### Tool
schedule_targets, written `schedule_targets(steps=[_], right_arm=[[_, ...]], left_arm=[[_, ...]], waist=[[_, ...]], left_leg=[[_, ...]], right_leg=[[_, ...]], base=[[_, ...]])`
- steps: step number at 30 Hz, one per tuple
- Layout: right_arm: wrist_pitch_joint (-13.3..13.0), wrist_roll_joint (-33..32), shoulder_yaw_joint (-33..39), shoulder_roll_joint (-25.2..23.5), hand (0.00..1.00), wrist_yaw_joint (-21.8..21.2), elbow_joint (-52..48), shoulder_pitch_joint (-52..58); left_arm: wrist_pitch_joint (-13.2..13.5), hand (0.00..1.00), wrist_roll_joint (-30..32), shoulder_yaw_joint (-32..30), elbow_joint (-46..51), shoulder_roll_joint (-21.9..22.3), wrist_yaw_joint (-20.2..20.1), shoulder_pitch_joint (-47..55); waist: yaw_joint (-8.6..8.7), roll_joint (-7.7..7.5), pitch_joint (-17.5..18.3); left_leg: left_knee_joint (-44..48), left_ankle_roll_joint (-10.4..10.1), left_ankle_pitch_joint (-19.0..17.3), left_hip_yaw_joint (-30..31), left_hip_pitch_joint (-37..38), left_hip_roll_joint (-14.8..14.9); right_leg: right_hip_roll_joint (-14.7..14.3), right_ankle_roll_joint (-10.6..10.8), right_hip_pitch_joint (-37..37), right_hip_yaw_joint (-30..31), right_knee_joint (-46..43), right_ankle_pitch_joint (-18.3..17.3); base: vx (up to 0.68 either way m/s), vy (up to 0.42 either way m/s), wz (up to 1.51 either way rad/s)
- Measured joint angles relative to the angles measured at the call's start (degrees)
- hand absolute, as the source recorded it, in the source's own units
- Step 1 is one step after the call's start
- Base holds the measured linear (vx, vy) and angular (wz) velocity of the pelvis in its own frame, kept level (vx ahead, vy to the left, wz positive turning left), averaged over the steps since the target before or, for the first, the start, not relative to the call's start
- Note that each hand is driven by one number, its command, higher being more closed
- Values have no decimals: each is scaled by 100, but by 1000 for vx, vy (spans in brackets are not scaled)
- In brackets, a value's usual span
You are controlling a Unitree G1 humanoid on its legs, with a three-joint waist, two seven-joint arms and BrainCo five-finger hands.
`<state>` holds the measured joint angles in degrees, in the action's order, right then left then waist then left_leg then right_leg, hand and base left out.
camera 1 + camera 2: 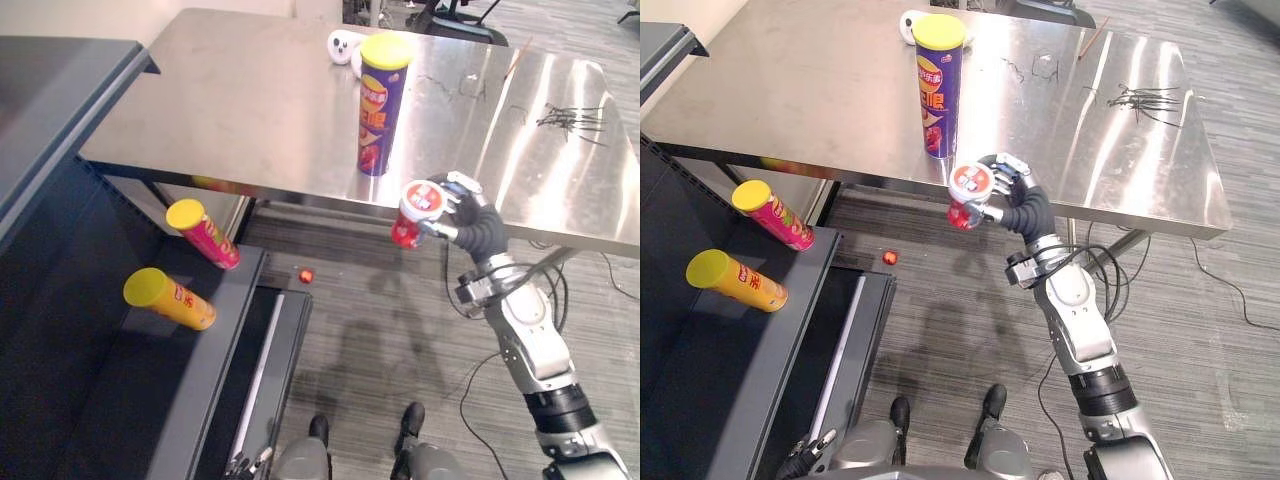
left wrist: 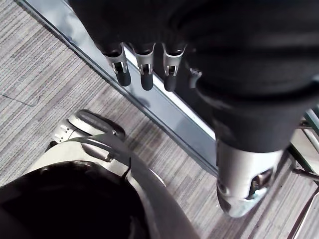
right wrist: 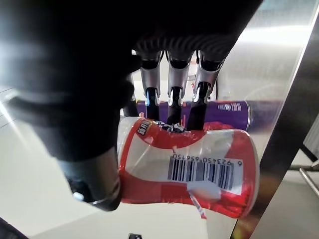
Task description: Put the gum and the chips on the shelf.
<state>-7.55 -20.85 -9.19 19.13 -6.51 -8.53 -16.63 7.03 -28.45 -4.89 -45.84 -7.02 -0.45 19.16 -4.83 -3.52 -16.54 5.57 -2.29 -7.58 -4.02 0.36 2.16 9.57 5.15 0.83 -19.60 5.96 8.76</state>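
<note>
I count three chip cans and one gum tub. The purple can [image 1: 380, 105] stands upright on the steel table [image 1: 250, 110] at upper centre. A pink can [image 1: 205, 233] and an orange can [image 1: 172, 299] sit on the dark shelf [image 1: 120, 380] at left. My right hand [image 1: 462, 212], centre right, is curled round the red-and-white gum tub [image 1: 415, 212], just off the table's near edge. I see a barcode on its label. My left hand [image 2: 145, 69] hangs over the floor with its fingers straight.
</note>
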Motion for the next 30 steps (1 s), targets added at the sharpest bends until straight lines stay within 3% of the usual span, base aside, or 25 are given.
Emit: schedule_targets(steps=[4, 12, 20, 23, 25, 26, 27, 29, 30], right_arm=[[104, -55, -284, 1, 100, -146, -6, 342], [131, -64, -546, 0, 100, -123, -4, 649], [129, -204, -723, 7, 100, 8, 131, 631], [136, -225, -869, 3, 100, 17, 500, 237], [202, -225, -879, 8, 100, 60, 745, 12], [210, -224, -879, 4, 100, 70, 766, -12], [217, -224, -864, -9, 100, 84, 771, -9], [223, -210, -706, 4, 100, 93, 789, 26], [190, -201, -422, 22, 100, 122, 842, 62]], left_arm=[[0, 0, 1, -3, -51, -15, 2, 65], [8, 0, 0, -1, -180, -16, 7, 65], [-4, 0, -70, -2, -225, 11, 24, 78], [5, 0, -82, -2, -232, 65, 17, 78], [21, 0, -166, -6, -231, 204, 13, 103], [20, 0, -202, -26, -225, 238, 13, 133], [3, 0, -259, -48, -230, 333, 7, 194], [-19, 0, -248, -105, -313, 371, -42, 219], [-25, 0, -179, -149, -414, 429, -89, 148]], waist=[[-18, -41, 252], [-26, -48, 387], [-54, -41, 438], [-193, 60, 376], [-334, 270, 256], [-355, 349, 219], [-340, 495, 169], [-314, 474, 219], [-268, 471, 209]], left_leg=[[-55, -9, -5, 4, 42, 16], [-39, -15, -7, 58, 74, 17], [223, -46, 11, 562, -129, 56], [425, -82, 33, 840, -236, 58], [487, -102, 17, 1021, -226, 47], [467, -14, -94, 1001, -223, 49], [406, 140, -77, 475, -228, 293], [271, 640, 110, -659, -244, 640], [910, 727, 63, -1649, -504, 987]], right_leg=[[-17, 3, -21, -22, 6, -1], [-12, 6, -113, -83, 10, -7], [-11, -55, -248, -589, -238, -213], [-7, -81, -335, -878, -325, -284], [5, -80, -564, -1158, -426, -446], [2, -94, -621, -1257, -462, -510], [-2, -137, -723, -1531, -527, -584], [81, -185, -801, -1988, -497, -660], [257, -199, -759, -2400, -605, -710]], base=[[34, 3, 0], [-22, -4, 2], [-17, -15, 33], [-46, -15, 51], [-107, -25, 60], [-151, -59, 87], [-105, -64, 102], [-52, -55, 129], [-26, 6, 133]])
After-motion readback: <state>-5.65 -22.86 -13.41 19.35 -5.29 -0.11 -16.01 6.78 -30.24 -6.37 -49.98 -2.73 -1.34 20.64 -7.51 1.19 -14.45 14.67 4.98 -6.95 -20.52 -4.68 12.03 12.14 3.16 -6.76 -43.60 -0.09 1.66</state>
